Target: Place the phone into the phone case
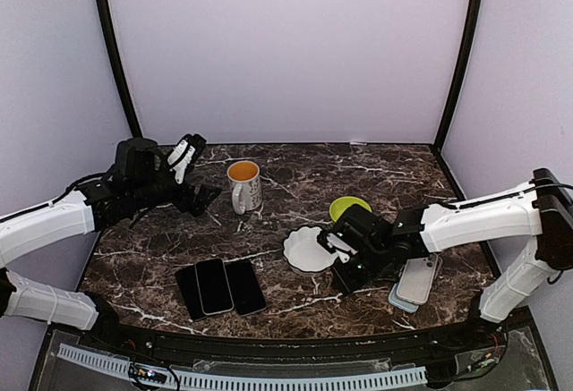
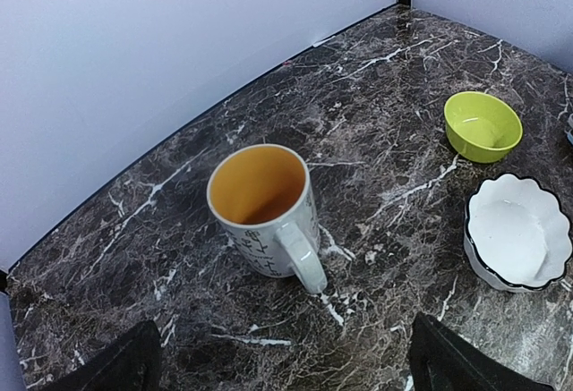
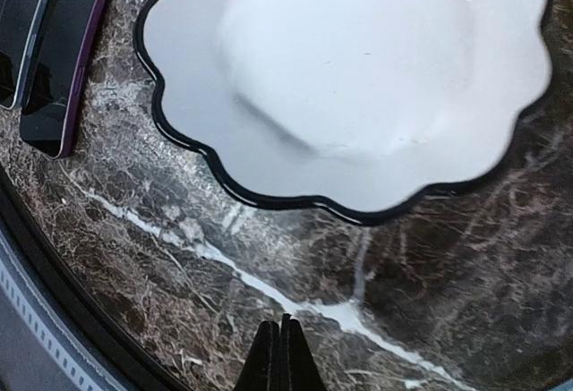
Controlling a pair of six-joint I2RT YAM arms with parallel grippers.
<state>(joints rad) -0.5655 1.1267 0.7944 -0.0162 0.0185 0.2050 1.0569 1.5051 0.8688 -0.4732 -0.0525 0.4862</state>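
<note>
**Remote rig, tabletop.** Nearest my arms, three dark glossy rectangular phones (image 1: 215, 286) lie side by side, partly overlapping. They rest on the dark brown marble-patterned table (image 1: 295, 310), a polished surface streaked with white veins. My right wrist camera shows a purple rim on the phone closest to the dish. No brand or writing can be read on any of them.

To their right, my right gripper (image 3: 281, 337) hangs low over bare marble, just beside the white scalloped dish (image 1: 307, 250). Its two black fingers are pressed flat together with nothing between them.

Farther right, beside my right forearm, a pale rounded-corner phone case (image 1: 419, 279) with a camera cut-out lies tilted on a grey-blue flat slab (image 1: 397, 301). I cannot tell whether a phone sits inside the case, or what the slab is.

The dish is smooth and shallow, with a thin black line along its fluted rim. Just beyond it stands a small lime-green round bowl (image 1: 349, 208), glossy and upright.

Left of the bowl is a white ceramic mug with an orange interior (image 2: 264, 208), its handle turned toward the near edge. The black print on its side is too small for me to read.

At the far left, my left gripper (image 2: 285, 319) is raised off the table and faces the mug. Its black fingers are spread wide and hold nothing.

Plain matte lavender walls (image 1: 286, 51) with black corner posts close the scene.
</note>
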